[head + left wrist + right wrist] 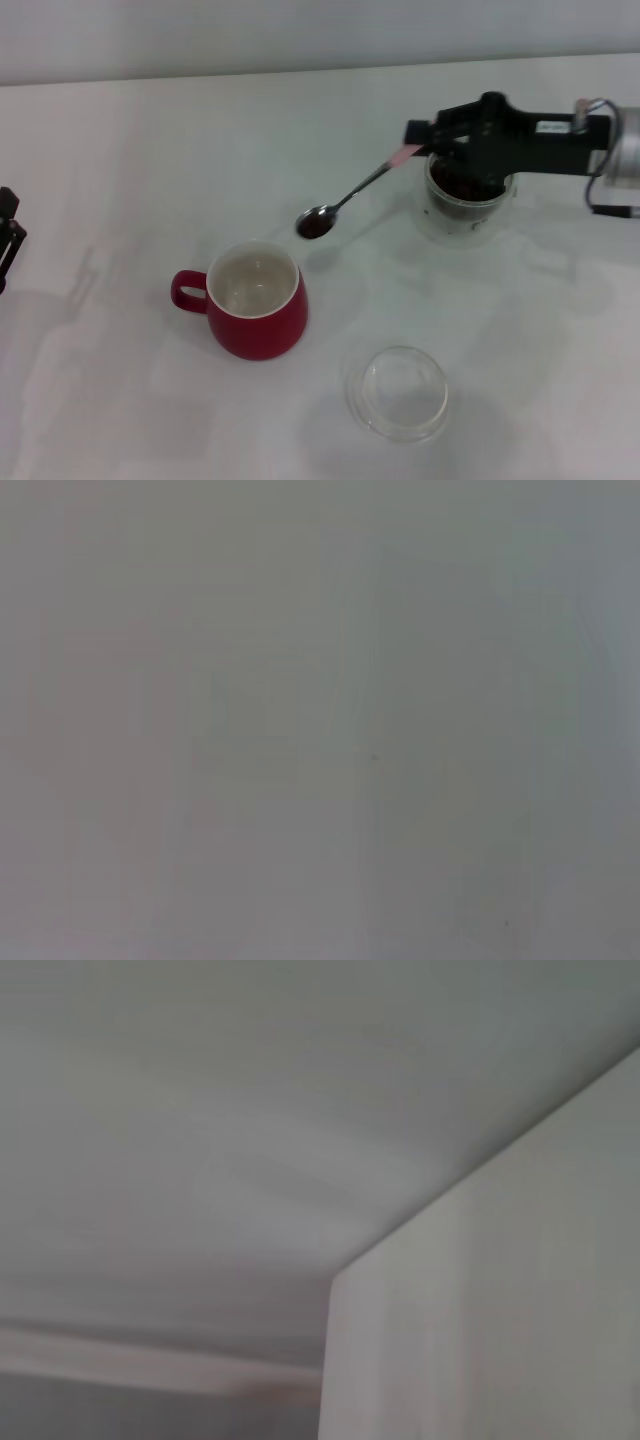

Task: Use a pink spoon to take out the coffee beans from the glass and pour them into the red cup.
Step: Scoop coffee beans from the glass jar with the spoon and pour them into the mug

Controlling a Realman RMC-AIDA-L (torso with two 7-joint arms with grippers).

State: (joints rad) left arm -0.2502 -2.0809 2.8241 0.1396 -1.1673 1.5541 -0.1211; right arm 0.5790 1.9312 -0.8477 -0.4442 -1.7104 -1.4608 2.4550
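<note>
Right gripper: we see the right gripper (420,135) reaching in from the right of the head view, above the glass; its fingers are closed on the pink end of the pink spoon (352,195)

Pink spoon: we see it slanting down and away from the gripper towards the robot's left; its pale handle is in the grip, its metal bowl hangs in the air above the table (150,150); the bowl sits between the glass and the red cup, nearer the cup, just beyond the cup's rim and not over its mouth

Coffee beans: we make out a dark load in the spoon's bowl, the coffee beans (316,226); more of them lie dark inside the glass, partly hidden by the gripper

Glass: the glass (462,205) stands upright on the table at the right, directly under the gripper's black body; we cannot make out its handle

Red cup: the red cup (255,312) stands upright near the middle, its white inside showing and its loop handle turned to the robot's left

Glass dish: a low clear glass dish (398,392) rests on the table in front, to the right of the red cup and well apart from the glass

Left gripper: we see the left gripper (8,235) only as a dark piece at the left edge of the head view, well away from everything; we cannot tell how its fingers stand

Wrist views: both show us only pale blank surfaces
</note>
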